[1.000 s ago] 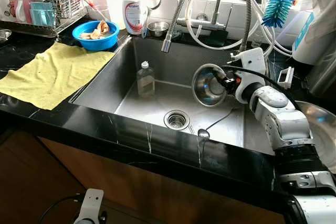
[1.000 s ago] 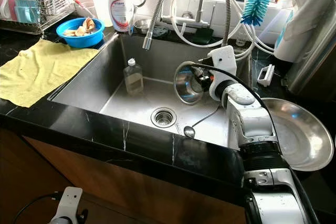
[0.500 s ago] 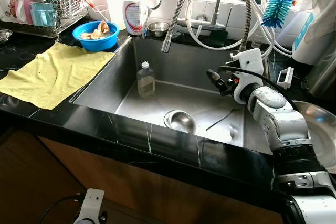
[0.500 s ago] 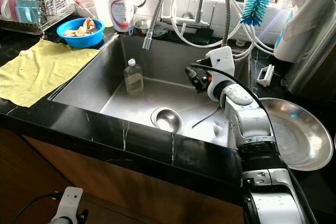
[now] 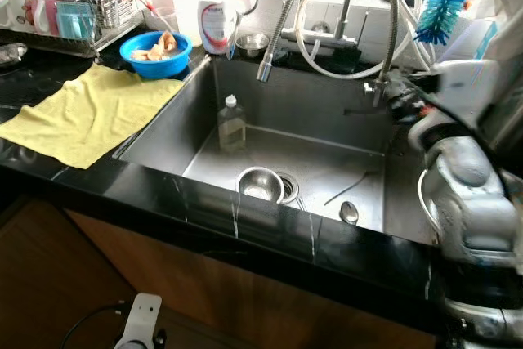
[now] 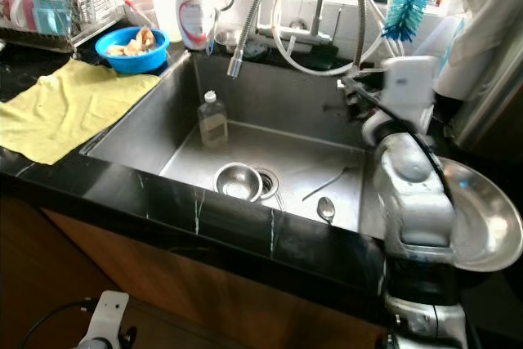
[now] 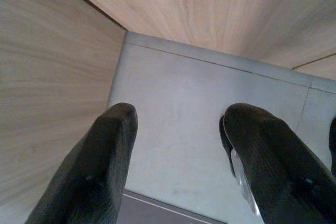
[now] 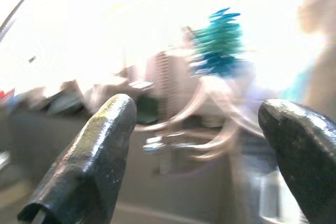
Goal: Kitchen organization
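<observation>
Sorting the sink: we judge this the step in hand; nothing is held at this moment.
Right gripper (image 8: 194, 156): raised at the sink's right rim, near the faucet hoses; fingers spread wide apart with nothing between them, as the right wrist view shows, though blurred.
Left gripper (image 7: 176, 150): hangs idle low by the wooden cabinet front, fingers apart, empty.
Small steel bowl (image 5: 260, 184): upright on the sink floor, just beside the drain (image 5: 288, 186), partly covering it on the left.
Spoon (image 5: 350, 211): lies on the sink floor near the front wall, to the right of the drain.
Bottle (image 5: 231, 123): stands upright toward the back left of the sink (image 5: 163, 132).
Large steel bowl (image 6: 490, 218): rests on the right counter, partly behind our right arm.
Blue bowl (image 5: 155, 53): on the left counter with scraps in it, next to the yellow cloth (image 5: 78, 112).
Next move, our guess: move the right gripper away from the sink, to the right over the large steel bowl, fingers kept open.
Caution: the bowl's thin rim and slick steel may slip; the hoses hang close to the arm's path.
</observation>
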You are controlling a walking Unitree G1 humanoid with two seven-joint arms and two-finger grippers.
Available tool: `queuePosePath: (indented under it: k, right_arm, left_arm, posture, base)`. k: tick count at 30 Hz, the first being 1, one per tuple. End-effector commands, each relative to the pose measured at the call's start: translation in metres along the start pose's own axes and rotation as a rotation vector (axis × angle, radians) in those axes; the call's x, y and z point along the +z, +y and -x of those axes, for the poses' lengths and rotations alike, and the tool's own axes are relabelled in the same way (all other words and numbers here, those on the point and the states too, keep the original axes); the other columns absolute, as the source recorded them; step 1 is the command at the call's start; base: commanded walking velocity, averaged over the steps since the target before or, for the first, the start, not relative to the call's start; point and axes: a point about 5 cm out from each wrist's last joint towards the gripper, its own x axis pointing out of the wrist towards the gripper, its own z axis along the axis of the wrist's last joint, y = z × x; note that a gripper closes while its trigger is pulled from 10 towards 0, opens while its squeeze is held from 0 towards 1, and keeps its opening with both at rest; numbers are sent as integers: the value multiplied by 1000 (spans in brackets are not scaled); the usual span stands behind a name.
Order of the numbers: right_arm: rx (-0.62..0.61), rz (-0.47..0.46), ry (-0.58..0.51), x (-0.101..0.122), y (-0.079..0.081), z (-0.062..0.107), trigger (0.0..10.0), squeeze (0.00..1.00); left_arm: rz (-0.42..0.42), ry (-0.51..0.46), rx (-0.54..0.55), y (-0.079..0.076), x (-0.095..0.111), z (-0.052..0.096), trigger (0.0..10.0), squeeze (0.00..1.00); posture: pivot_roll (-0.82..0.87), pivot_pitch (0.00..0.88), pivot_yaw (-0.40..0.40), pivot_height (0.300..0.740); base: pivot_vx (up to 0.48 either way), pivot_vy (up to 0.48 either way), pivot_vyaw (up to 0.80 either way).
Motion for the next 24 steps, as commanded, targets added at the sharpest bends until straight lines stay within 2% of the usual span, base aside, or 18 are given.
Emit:
queuePosePath:
  k: [1,3,5,6,8,9,15,20,21,22,24]
  right_arm:
    - [-126,-19,-5,4,-13,18,10000,0]
    - [-215,-44,1,3,-20,40,10000,0]
    - [-231,-46,2,2,-20,48,10000,0]
    - [-247,-49,7,1,-21,54,10000,153]
    - [-288,-71,35,-2,-22,68,10000,1000]
    - [-315,-99,63,-5,-23,79,10000,1000]
    - [-433,-119,142,-13,-30,110,10000,1000]
    - [-563,-149,264,-32,-41,137,10000,1000]
    - [-573,-157,280,-34,-42,139,10000,753]
    - [-583,-163,292,-36,-43,142,10000,12]
    - [-611,-177,308,-39,-46,146,10000,0]
  left_arm:
    - [-23,28,-6,2,-6,1,10000,0]
    - [-32,28,-10,3,-6,1,10000,0]
    - [-34,27,-11,3,-5,1,10000,0]
    - [-37,27,-12,3,-5,1,10000,0]
    - [-44,27,-16,2,-4,0,10000,0]
    - [-47,25,-21,1,-3,0,10000,0]
    - [-52,25,-25,1,-2,0,10000,0]
    - [-54,30,-23,2,-4,0,10000,0]
    - [-54,30,-23,2,-4,0,10000,0]
    - [-55,30,-23,2,-4,0,10000,0]
    - [-57,30,-24,2,-4,0,10000,0]
  posture:
    - [-202,0,25,740]
    - [-215,0,33,740]
    - [-219,0,35,740]
    - [-223,0,37,740]
    - [-230,0,40,740]
    - [-229,0,39,740]
    - [-235,0,38,740]
    - [-240,0,37,740]
    - [-242,0,38,740]
    - [-243,0,38,740]
    - [-245,0,39,740]
  base:
    - [0,0,0]
    - [0,0,0]
    - [0,0,0]
    - [0,0,0]
    - [0,0,0]
    - [0,0,0]
    - [0,0,0]
    - [0,0,0]
    - [0,0,0]
    - [0,0,0]
    - [0,0,0]
